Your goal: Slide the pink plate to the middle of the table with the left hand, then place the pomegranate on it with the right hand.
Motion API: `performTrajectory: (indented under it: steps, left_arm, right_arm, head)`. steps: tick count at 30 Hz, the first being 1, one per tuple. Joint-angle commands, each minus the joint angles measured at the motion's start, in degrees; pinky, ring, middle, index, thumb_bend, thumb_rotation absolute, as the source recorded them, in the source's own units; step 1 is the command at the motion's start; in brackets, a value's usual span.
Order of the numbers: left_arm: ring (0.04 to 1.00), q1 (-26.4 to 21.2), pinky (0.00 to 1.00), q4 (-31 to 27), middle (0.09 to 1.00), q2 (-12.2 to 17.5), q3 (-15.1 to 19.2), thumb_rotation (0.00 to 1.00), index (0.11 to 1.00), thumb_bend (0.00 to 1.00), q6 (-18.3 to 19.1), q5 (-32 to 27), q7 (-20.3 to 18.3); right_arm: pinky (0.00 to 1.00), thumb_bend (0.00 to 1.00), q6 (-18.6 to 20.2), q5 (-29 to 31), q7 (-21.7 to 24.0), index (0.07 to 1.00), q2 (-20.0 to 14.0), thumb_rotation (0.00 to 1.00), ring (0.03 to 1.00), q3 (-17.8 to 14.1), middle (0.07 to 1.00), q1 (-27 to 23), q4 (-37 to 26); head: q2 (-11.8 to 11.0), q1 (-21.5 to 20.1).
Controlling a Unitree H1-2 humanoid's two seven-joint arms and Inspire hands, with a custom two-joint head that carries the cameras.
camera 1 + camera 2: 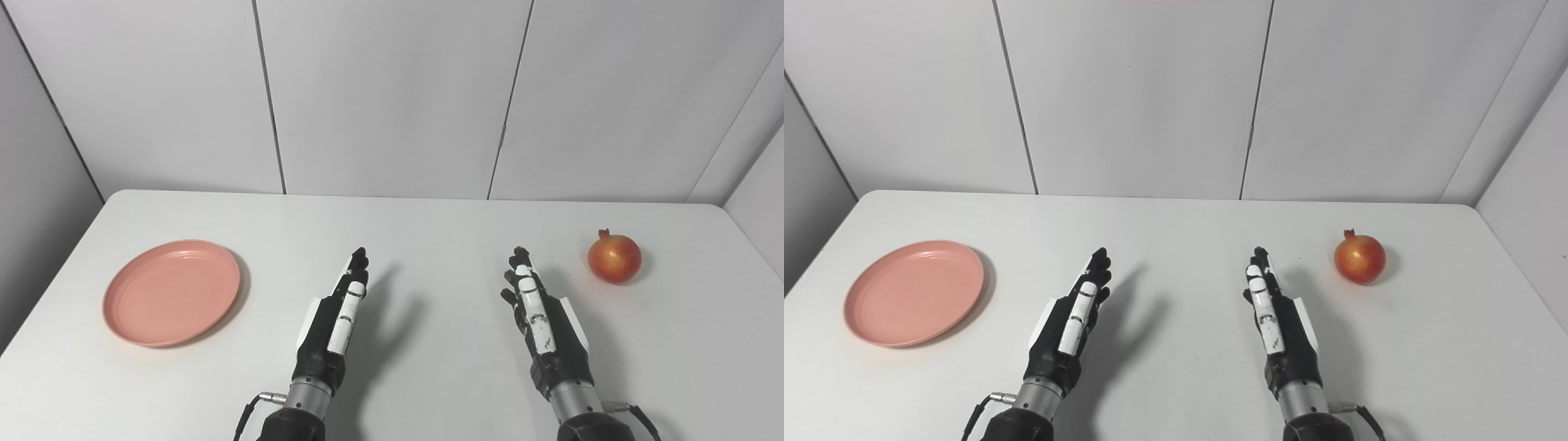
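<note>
White surface (429,220) carries the pink plate (171,293) near its left edge, pomegranate (614,257) near the right edge. Left hand (334,321) and right hand (542,321) hover mid-surface, fingers straight, apart, holding nothing, clear of both.

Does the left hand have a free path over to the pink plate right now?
Probably yes. The left hand is open and empty, and only bare table lies between it and the pink plate on its left.
</note>
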Motion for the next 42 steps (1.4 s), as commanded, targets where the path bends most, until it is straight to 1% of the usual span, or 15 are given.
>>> performTrajectory:
  steps: [1, 15, 37, 41, 42]
  left_arm:
    - [1.0, -1.11, 1.0, -1.54, 1.0, -0.75, -0.46, 1.0, 1.0, 0.43, -1.15, 0.43, 0.07]
    - [1.0, -1.15, 1.0, -1.4, 1.0, -0.77, -0.47, 1.0, 1.0, 0.44, -1.16, 0.38, 0.04]
    - [1.0, -1.14, 1.0, -1.23, 1.0, -0.92, -0.47, 1.0, 1.0, 0.44, -1.34, 0.37, 0.14]
    - [1.0, -1.17, 1.0, -1.03, 1.0, -1.0, -0.8, 1.0, 1.0, 0.44, -1.29, 0.72, 0.12]
    - [1.0, -1.17, 1.0, -1.0, 1.0, -1.17, -0.96, 1.0, 1.0, 0.43, -1.13, 0.95, 0.27]
  right_arm:
    - [0.97, 0.19, -1.42, 0.05, 0.0, 1.0, 0.19, 1.0, 0.989, -0.04, 1.0, -1.03, -1.03]
    - [0.96, 0.19, -1.22, -0.35, -0.18, 1.0, 0.23, 1.0, 0.982, 0.05, 0.999, -1.03, -1.03]
    - [0.97, 0.19, -0.96, -0.07, -0.18, 1.0, 0.25, 1.0, 0.987, -0.13, 1.0, -1.05, -1.09]
    - [0.96, 0.18, -1.28, -0.04, 0.06, 1.0, -0.14, 1.0, 0.984, -0.19, 1.0, -0.99, -0.98]
    - [0.97, 0.18, -1.17, 0.23, 0.17, 1.0, -0.26, 1.0, 0.985, -0.36, 1.0, -0.95, -1.08]
  head:
    - [0.06, 0.09]
    - [-0.03, 0.1]
    - [-0.15, 0.27]
    - [-0.55, 1.74]
    - [-0.74, 2.99]
